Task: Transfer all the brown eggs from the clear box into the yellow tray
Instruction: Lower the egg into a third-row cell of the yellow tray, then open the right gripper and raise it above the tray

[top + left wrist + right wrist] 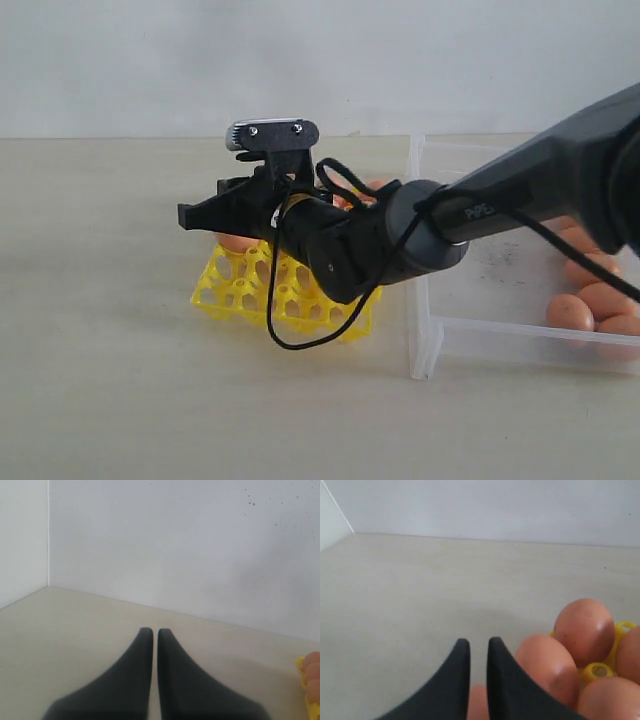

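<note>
The yellow tray (250,295) sits on the table left of the clear box (425,330). Several brown eggs (590,300) lie at the box's right end. My right arm reaches across over the tray, and its gripper (190,215) hangs just above the tray's left side. In the right wrist view that gripper (479,642) has its jaws drawn together with only a thin slit, nothing held. One egg (477,702) shows below the slit and others (584,630) sit in tray cups (598,671) beside it. My left gripper (155,630) is shut and empty over bare table.
The tray with eggs (314,672) shows at the edge of the left wrist view. A black cable (300,335) loops down from the right arm in front of the tray. A white wall stands behind the table.
</note>
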Robot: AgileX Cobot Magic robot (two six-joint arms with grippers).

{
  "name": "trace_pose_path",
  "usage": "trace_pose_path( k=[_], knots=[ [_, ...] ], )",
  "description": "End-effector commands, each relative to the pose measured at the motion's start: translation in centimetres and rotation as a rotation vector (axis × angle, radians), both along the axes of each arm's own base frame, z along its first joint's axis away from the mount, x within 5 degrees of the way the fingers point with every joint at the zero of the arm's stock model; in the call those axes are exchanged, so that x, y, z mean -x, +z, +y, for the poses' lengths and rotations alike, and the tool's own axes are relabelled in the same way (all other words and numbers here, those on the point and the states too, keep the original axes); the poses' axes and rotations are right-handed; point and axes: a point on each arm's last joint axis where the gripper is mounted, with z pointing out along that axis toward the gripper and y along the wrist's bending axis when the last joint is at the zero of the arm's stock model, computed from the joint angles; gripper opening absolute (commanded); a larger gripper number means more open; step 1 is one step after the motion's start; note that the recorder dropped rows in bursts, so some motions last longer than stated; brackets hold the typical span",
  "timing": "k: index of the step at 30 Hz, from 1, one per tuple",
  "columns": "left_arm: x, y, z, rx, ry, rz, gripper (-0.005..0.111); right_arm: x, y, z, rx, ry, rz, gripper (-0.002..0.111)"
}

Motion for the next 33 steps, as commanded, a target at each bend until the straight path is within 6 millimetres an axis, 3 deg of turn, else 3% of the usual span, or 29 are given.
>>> trace_pose_path(
  k=[1, 27, 29, 32, 33],
  knots=[
    [0.0, 0.1, 0.0, 0.014, 0.002, -0.018, 0.004, 0.4, 0.7, -0.3, 0.046, 0.011, 0.089, 0.0],
    [0.0, 0.1, 0.0, 0.014, 0.002, -0.018, 0.004, 1.7, -1.5, -1.0, 0.232, 0.036, 0.354, 0.0],
    [0.0, 0.1, 0.0, 0.014, 0.002, -0.018, 0.004, 2.0, -0.6, -1.0, 0.275, 0.074, 0.323, 0.0],
    [0.0, 0.1, 0.0, 0.014, 0.002, -0.018, 0.004, 3.0, 2.2, -0.2, 0.309, 0.148, 0.211, 0.0],
    [0.0, 0.1, 0.0, 0.014, 0.002, -0.018, 0.004, 3.7, 5.0, 0.3, 0.282, 0.179, 0.111, 0.0]
  ],
)
